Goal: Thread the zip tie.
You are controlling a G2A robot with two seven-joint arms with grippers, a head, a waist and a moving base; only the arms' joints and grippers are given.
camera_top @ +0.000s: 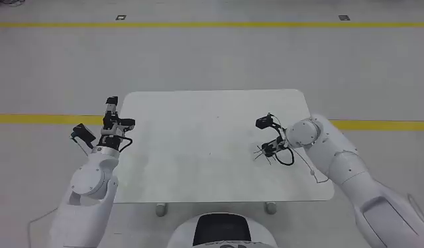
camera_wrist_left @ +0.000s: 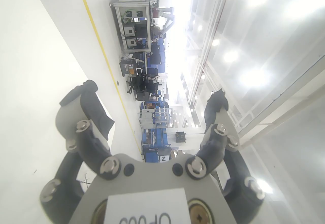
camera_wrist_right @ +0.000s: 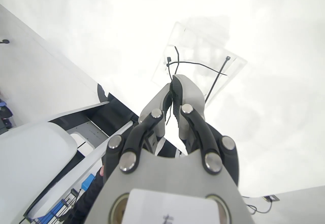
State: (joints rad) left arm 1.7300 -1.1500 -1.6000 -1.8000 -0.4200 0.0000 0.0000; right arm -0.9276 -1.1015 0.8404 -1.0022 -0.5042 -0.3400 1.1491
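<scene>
At centre frame, pinching a zip tie (camera_wrist_right: 177, 60) with right gripper (camera_wrist_right: 174, 82) amid loose ties (camera_wrist_right: 218, 75); may drag them. Gaping empty at left gripper (camera_wrist_left: 153, 90)

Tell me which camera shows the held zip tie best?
The right wrist view: the zip tie is close up, pinched between the right gripper's fingers. In the top view it is thin dark strands by that gripper. The left wrist view has a faint far mark I cannot identify.
</scene>
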